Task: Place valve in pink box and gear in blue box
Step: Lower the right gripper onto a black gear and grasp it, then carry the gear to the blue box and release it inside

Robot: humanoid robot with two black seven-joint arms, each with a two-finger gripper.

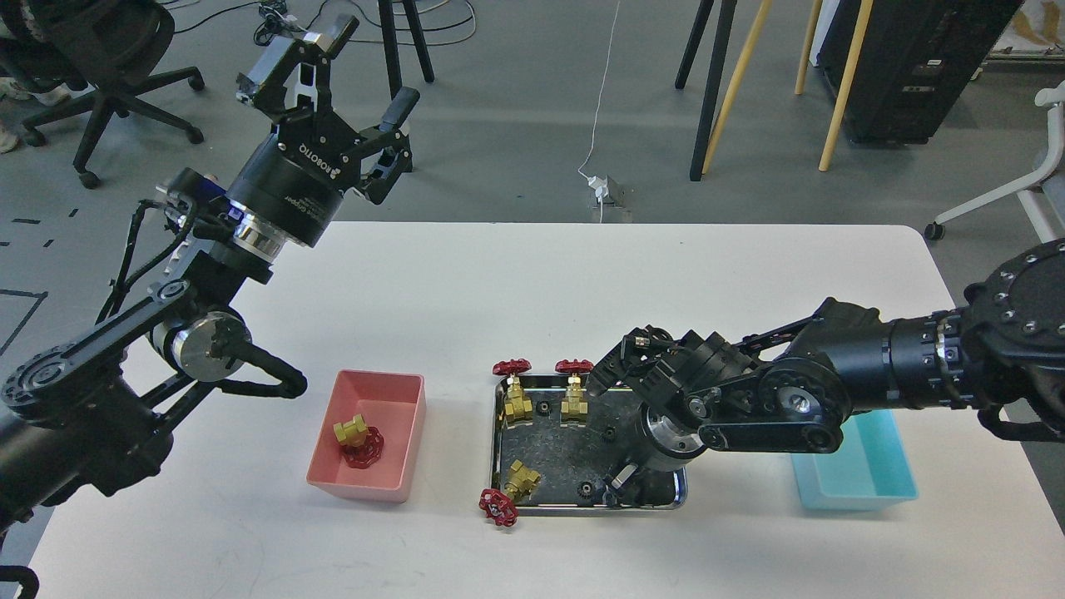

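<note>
One valve (pixel 358 441) sits in pink box (pixel 399 399), blue box (pixel 865 478) looks empty, 3 valves + gears (pixel 585 489) left in tray (pixel 532 507); my R gripper (pixel 617 489) down in tray, can't tell its opening, L gripper (pixel 366 79) raised, wide, empty.

Four valves (pixel 358 439), three visible gears (pixel 585 490), two boxes (pixel 366 434).

A white table (pixel 516 283) with rounded corners carries three containers — the pink box (pixel 398 433) toward the left, a shiny steel tray (pixel 532 505) near the middle, and the blue box (pixel 865 487) at the right, all well apart along the near side.
</note>
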